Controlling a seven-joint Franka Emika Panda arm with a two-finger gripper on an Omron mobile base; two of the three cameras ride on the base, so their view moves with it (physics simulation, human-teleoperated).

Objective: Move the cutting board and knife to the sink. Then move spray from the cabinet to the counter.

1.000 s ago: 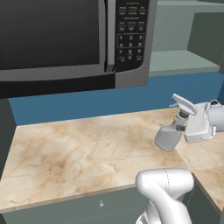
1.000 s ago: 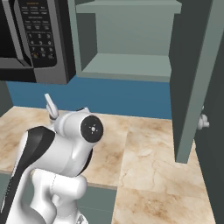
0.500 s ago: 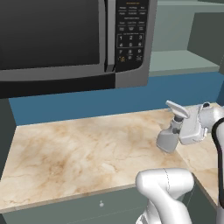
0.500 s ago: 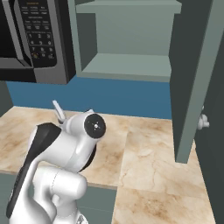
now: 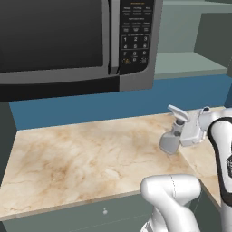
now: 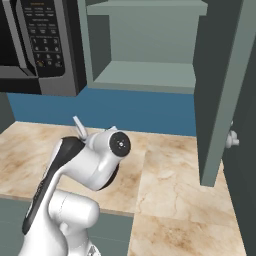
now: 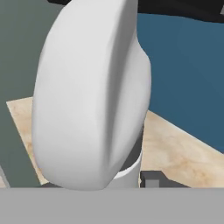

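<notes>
Small grey cone-shaped spray bottle (image 5: 171, 138) pinched in the jaws (image 5: 181, 136), held upright. Its base sits at or just above the beige marbled counter (image 5: 81, 158); contact cannot be told.

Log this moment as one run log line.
phase: placing spray | gripper: shut on spray | spray base: at counter | cabinet door: open

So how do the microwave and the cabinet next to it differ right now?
The microwave is dark, with a keypad and its door closed; the cabinet is grey-green, its door swung open and its visible shelf bare. Both hang above the counter, where the gripper holds the spray.
</notes>
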